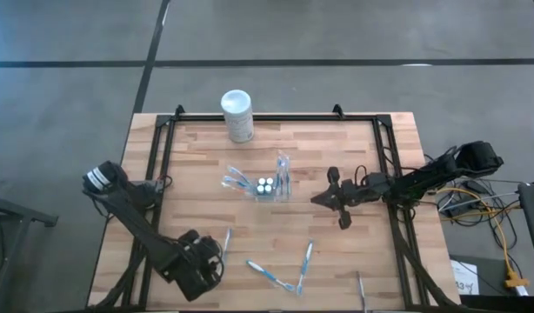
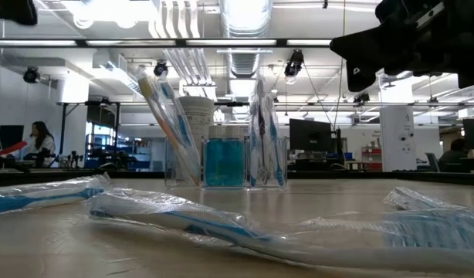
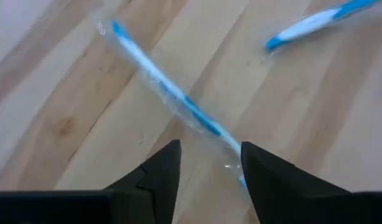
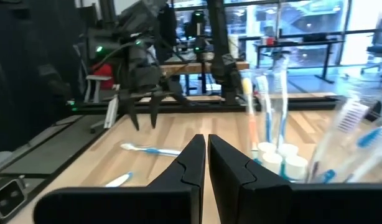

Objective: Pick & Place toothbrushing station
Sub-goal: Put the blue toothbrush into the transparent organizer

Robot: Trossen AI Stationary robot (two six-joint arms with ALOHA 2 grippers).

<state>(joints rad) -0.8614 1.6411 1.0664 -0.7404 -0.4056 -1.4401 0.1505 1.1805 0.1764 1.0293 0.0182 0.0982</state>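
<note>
Since the overhead camera sees everything at once, start there: the toothbrushing station [image 1: 271,184] sits upright near the middle of the table [image 1: 397,156], loaded with brushes, with the white canister [image 1: 237,116] well behind it at the far edge. The right gripper [image 1: 326,199] hovers just beside the station, pointed at it. The left gripper [image 1: 216,253] hangs over a wrapped toothbrush [image 1: 227,240] at the near left, probably lined up to grab it. More wrapped brushes lie scattered near the front edge.

From table height, the station [image 2: 225,158] stands square on its base, long axis horizontal, mouth up, so the brushes lean out of it like a bouquet. There's a set of small white-capped cups of blue liquid inside it.

On the left wrist camera, the fingers [image 3: 163,171] are spread apart, straddling the toothbrush [image 3: 160,87], which runs diagonally between them. Nothing is gripped yet, I'd say.

On the right wrist camera, the fingers [image 4: 192,163] are pressed together, holding nothing. The station [image 4: 284,149] is close, off to one side, with the left arm farther across the table.
</note>
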